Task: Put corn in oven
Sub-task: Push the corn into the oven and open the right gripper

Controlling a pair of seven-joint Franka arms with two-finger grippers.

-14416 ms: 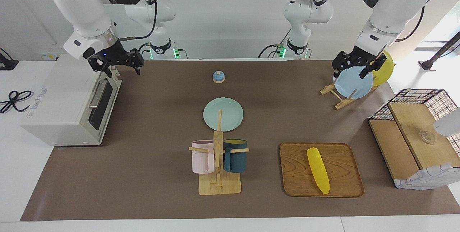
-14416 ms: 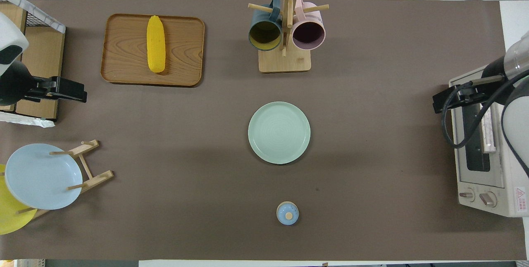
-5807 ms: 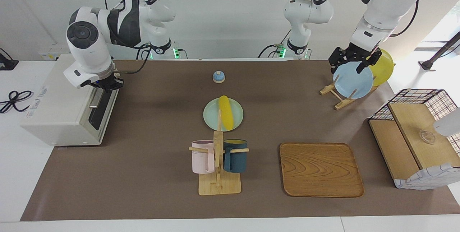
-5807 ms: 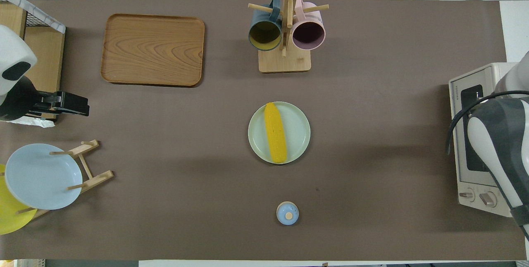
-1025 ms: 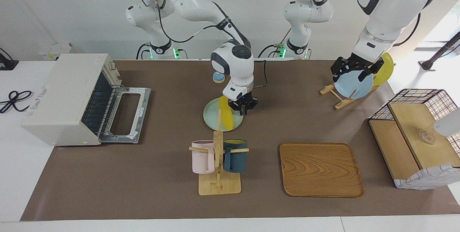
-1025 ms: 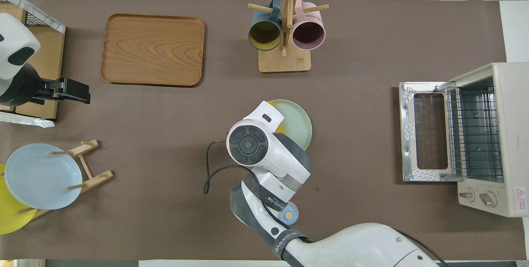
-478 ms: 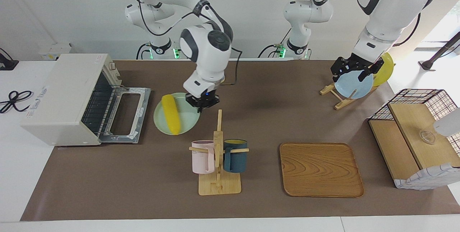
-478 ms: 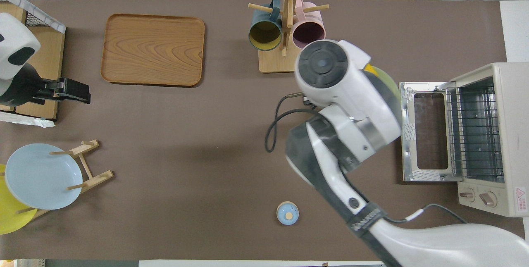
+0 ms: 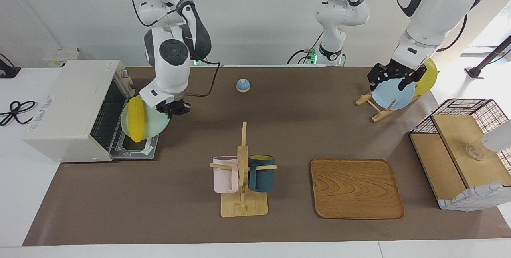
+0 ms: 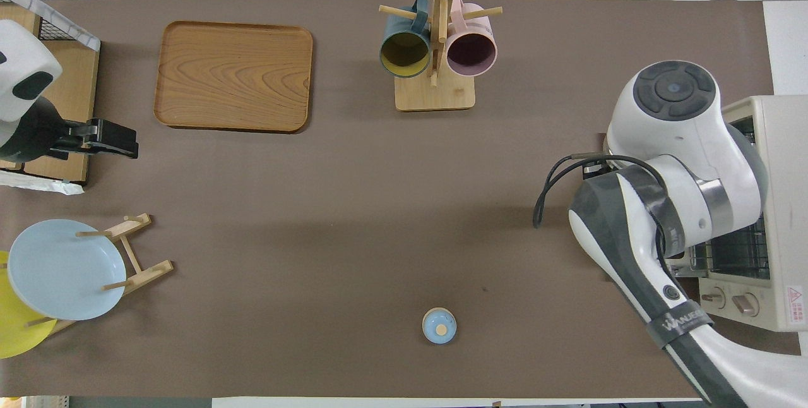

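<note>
The right gripper (image 9: 172,110) is pinched tight on the rim of the green plate (image 9: 153,124), and the corn (image 9: 135,119) lies on that plate. The plate is up in the air over the open oven door (image 9: 137,150), right at the mouth of the oven (image 9: 72,110). The corn sits on the side of the plate closest to the oven's wire rack. Half a second ago the plate and corn were over the brown mat, beside the door and nearer the mug rack (image 9: 242,178). A second ago they were in the middle of the table. So the right arm has carried them toward its own end of the table, up to the oven. In the overhead view the right arm's big white body covers the plate and the corn.

The left gripper (image 9: 390,77) hangs near the blue plate (image 9: 393,94) in the plate stand, at the left arm's end of the table. Its fingers are spread wide and hold nothing. It has not moved.

The wooden tray (image 9: 357,188), the mug rack and the small blue bell (image 9: 242,85) are where they were before.
</note>
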